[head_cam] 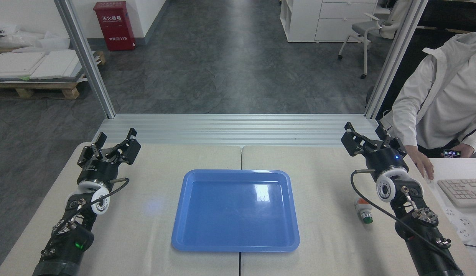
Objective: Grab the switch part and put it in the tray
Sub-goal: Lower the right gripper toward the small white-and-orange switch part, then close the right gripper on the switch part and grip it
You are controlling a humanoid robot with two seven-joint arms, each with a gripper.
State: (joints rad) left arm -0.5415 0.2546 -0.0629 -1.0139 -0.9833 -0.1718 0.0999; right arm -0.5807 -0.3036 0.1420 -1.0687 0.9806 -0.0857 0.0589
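Switch part point(363, 210) lies on the worktop point(330, 184) to the right of the tray point(191, 230), apart from the rim, orange end pointing away and green cap toward the near edge; it sits just beside the right arm's forearm, with a black cable looping close over it. Nothing is gripping it. Right pincer point(367, 138) is up beyond the switch part, toward the far right corner from the tray, fingers spread and empty. Left pincer point(114, 145) is on the tray's far left side, also spread and empty, well apart from the switch part. Judgement: pick not yet begun; the right arm is the obvious one to use. To do it well it would need to draw back and come down over the whitish body, fingers straddling the cylinder across its width, not at the cap or the orange block, since a round body may roll if nudged from one side; the cable should be kept clear. Tray is empty, its glossy blue floor bare, so any spot inside the rim serves. A person's hand point(424, 165) rests on a neighbouring desk right of the tray, near a keyboard point(462, 191).
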